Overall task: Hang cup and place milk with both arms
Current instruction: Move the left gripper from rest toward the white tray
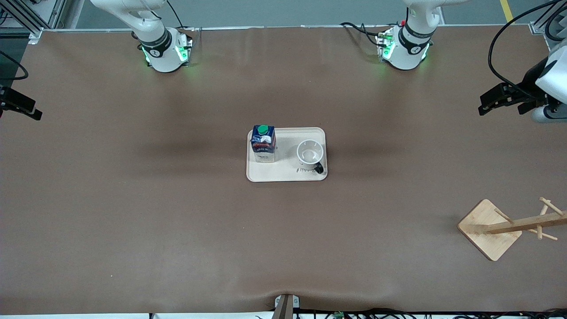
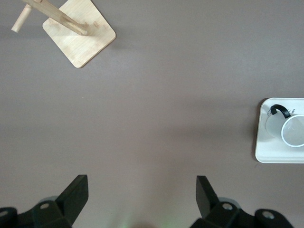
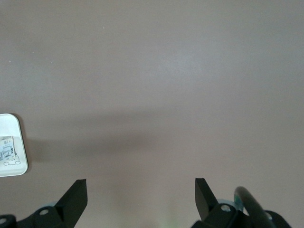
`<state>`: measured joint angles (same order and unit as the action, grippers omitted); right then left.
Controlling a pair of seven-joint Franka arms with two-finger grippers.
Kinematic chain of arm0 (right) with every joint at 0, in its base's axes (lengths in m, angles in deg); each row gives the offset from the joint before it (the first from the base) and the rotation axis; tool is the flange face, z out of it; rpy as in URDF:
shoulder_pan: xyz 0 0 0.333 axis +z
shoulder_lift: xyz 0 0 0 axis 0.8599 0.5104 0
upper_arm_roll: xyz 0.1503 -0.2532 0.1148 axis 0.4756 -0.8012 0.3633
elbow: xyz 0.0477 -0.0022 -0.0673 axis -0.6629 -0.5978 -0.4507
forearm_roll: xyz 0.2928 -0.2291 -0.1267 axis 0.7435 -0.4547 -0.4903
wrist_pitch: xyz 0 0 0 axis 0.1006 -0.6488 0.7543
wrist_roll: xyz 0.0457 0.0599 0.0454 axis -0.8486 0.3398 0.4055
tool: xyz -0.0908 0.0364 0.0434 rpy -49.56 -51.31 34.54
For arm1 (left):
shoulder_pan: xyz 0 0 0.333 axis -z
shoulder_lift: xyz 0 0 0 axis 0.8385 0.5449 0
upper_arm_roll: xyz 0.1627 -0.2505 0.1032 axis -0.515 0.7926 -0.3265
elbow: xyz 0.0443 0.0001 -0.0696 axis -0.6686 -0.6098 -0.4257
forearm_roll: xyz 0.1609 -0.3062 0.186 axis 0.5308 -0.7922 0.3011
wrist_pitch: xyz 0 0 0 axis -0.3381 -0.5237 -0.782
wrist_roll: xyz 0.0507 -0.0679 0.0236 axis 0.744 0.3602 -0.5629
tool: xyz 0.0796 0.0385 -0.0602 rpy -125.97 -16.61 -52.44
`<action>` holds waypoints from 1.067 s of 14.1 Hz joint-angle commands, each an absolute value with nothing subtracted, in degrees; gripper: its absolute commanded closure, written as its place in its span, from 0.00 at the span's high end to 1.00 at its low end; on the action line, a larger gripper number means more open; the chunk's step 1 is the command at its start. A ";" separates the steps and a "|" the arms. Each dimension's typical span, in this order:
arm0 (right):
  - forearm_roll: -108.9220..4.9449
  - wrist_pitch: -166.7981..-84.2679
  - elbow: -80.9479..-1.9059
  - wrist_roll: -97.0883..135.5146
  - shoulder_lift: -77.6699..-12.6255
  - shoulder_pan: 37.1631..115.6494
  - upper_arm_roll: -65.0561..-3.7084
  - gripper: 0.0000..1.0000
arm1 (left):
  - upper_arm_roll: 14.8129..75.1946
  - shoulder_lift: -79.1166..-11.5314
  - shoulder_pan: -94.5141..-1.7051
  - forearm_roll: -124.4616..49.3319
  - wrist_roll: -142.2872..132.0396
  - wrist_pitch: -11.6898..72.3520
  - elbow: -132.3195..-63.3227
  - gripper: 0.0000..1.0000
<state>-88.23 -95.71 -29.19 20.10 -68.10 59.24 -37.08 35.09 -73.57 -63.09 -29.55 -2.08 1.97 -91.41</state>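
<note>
While both arms wait at the edges of the frame, you have nothing in hand yet: the left tool [image 1: 498, 101] hangs at the right edge of the front view over bare table [image 1: 133, 212], its fingers [image 2: 76, 194] spread wide and empty, and the right tool [image 1: 20, 106] sits at the left edge, equally wide and empty. At the frame's centre the cream tray [image 1: 287, 176] carries the milk carton [image 1: 263, 144] upright on its left half and the smiley cup [image 1: 309, 153] upright on its right half, mouth up, black handle [image 1: 318, 168] pointing toward the lower right. The wooden cup rack [image 1: 509, 226] stands in the lower right, well apart from the tray. Watch the spacing: carton and cup stand near each other, so if both tools descend together they may crowd or knock the carton over. A pinch on the cup's rim could let it swing, leaving the handle badly turned for a peg. The light tray may also slide if you nudge it.
</note>
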 commanded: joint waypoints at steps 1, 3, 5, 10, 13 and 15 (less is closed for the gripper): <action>-87.69 -95.78 -28.98 20.55 -68.00 57.64 -36.23 1.00 | 35.47 -72.88 -63.31 -28.49 -2.01 0.79 -89.95 1.00; -87.69 -95.78 -28.98 20.55 -68.00 57.64 -36.23 1.00 | 35.47 -72.97 -63.40 -28.49 -2.10 0.71 -89.95 1.00; -87.69 -95.78 -28.98 20.55 -68.00 57.64 -36.23 1.00 | 35.38 -72.88 -63.49 -28.49 -2.19 0.71 -89.96 1.00; -87.60 -95.78 -28.98 20.55 -68.00 57.64 -36.23 1.00 | 35.38 -72.09 -63.75 -28.57 -2.36 0.71 -89.95 1.00; -87.69 -95.78 -28.98 20.55 -68.00 57.64 -36.23 1.00 | 34.94 -70.16 -64.97 -29.62 -1.84 0.71 -90.57 1.00; -87.60 -95.78 -28.98 20.55 -68.00 57.64 -36.23 1.00 | 34.94 -69.37 -65.42 -29.02 -0.96 0.71 -89.87 1.00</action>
<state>-88.21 -95.71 -29.20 20.10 -68.07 58.89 -37.08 34.79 -70.42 -64.60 -29.55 -1.98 1.52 -91.41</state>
